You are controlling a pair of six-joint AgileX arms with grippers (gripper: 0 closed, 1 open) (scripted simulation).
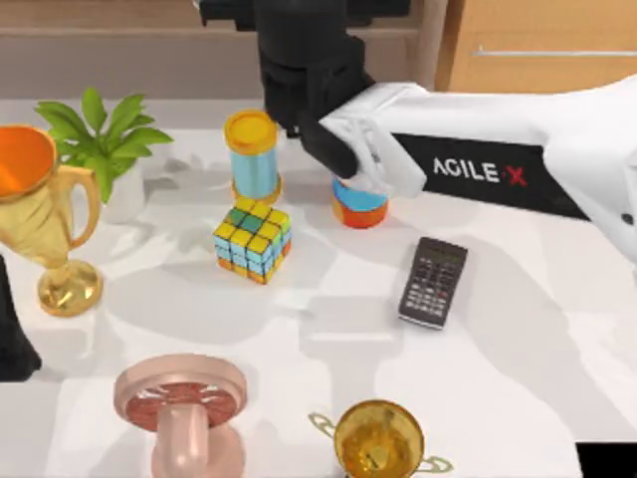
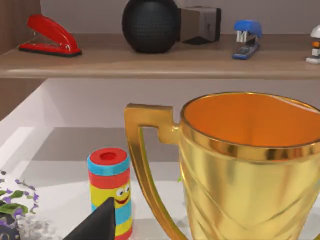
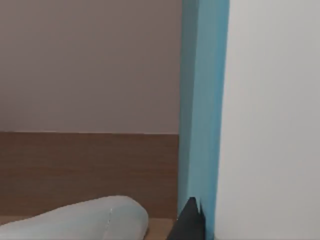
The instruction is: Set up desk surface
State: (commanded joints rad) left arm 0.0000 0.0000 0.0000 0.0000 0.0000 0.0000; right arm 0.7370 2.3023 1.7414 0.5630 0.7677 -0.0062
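The white desk surface [image 1: 518,378] spreads across the top view. My right arm reaches from the right across the back of it. Its black gripper [image 1: 304,70] is up by the brown shelf [image 1: 119,30], above a yellow and blue cylinder [image 1: 251,149] and a red and blue round block [image 1: 358,204]. In the right wrist view a dark fingertip [image 3: 187,222] sits right beside a blue and white upright surface [image 3: 205,110]. My left gripper [image 1: 10,339] is parked at the left edge next to a gold trophy [image 1: 45,214]; the left wrist view shows its fingertip [image 2: 97,225].
On the desk lie a colour cube [image 1: 252,239], a calculator [image 1: 433,282], a potted plant [image 1: 105,149], a pink spool-shaped piece [image 1: 181,408] and a gold cup [image 1: 378,438]. A light-wood drawer cabinet [image 1: 537,45] stands back right. The shelf carries a red stapler [image 2: 50,35], a black speaker [image 2: 150,25] and a blue stapler [image 2: 247,37].
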